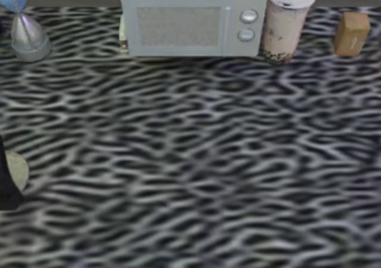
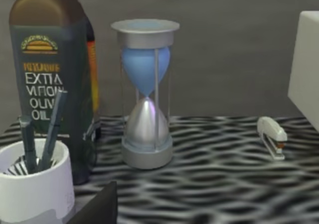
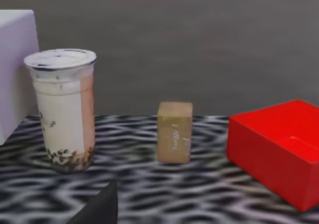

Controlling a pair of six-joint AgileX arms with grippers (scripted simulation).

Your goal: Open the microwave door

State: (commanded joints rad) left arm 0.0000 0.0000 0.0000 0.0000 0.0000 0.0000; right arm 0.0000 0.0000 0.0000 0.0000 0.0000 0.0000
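microwave door [image 1: 178, 27]: shut, long axis left-right, faces near edge | hands: cannot tell

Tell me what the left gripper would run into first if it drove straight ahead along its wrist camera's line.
Most likely the hourglass, which stands nearly dead ahead; the olive oil bottle and white pen cup sit just beside that line. Depth is unclear.

The zebra-patterned table [image 1: 190, 161] carries the microwave [image 1: 193, 18], cup [image 1: 286, 21] and hourglass [image 1: 27, 27].
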